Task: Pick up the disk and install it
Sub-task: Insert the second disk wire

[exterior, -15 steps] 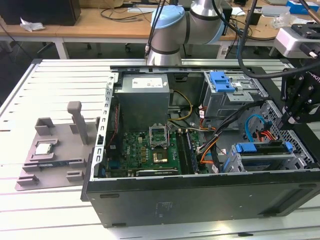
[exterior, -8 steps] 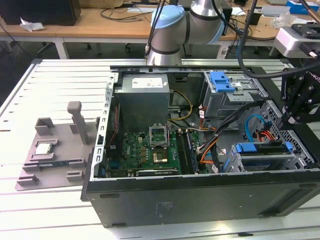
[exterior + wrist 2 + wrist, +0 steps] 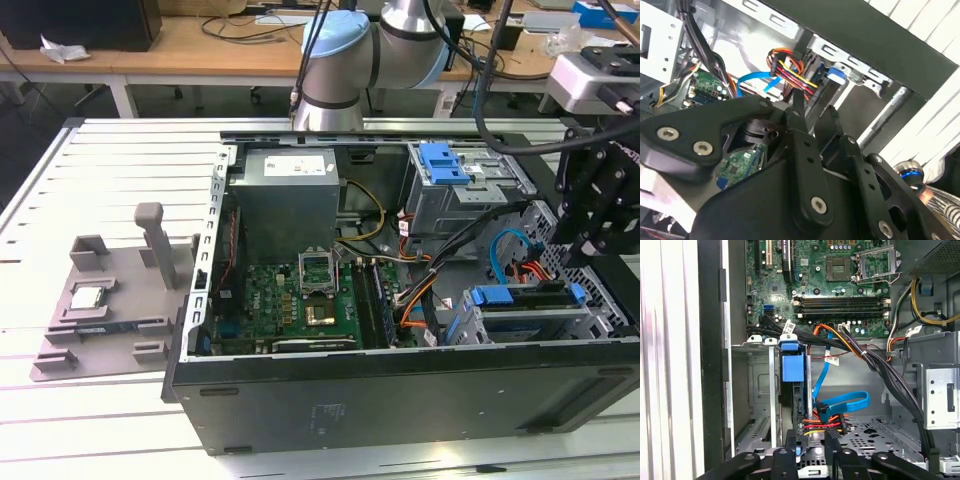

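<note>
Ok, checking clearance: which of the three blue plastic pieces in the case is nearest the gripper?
The blue piece at the lower bay's end toward the exterior view's right, just under the gripper; the other two lie farther from it.

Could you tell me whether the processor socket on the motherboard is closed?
No, the socket lies bare in the first wrist view, its metal frame swung open beside it.

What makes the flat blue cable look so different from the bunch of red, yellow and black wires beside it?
The flat blue cable is one wide ribbon in a single colour. The bunch of red, yellow and black wires is several thin strands in different colours. The blue cable bends into a big loop, while the wires lie close together and nearly straight. Both sit inside the open computer case.
</note>
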Controlling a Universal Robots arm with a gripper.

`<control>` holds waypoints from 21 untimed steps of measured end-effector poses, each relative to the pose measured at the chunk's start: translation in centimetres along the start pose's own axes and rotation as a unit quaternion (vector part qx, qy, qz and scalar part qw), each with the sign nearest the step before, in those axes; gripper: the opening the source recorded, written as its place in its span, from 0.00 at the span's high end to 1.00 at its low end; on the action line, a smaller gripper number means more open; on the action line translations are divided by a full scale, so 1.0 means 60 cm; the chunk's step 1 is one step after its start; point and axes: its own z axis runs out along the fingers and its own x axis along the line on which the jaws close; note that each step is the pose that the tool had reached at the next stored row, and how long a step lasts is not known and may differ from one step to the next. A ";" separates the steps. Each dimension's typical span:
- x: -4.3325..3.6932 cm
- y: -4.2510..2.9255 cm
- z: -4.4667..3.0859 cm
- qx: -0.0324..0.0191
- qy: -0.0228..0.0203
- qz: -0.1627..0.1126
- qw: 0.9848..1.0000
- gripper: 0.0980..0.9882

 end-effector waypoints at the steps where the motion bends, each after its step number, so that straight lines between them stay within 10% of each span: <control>1: -0.008 0.005 0.000 0.000 0.000 -0.001 1.000 0.70; 8: -0.011 0.041 0.004 0.000 0.000 -0.003 1.000 0.70; 14: -0.011 0.042 0.007 0.000 0.000 -0.004 1.000 0.70; 21: -0.011 0.042 0.007 0.000 0.000 -0.004 1.000 0.93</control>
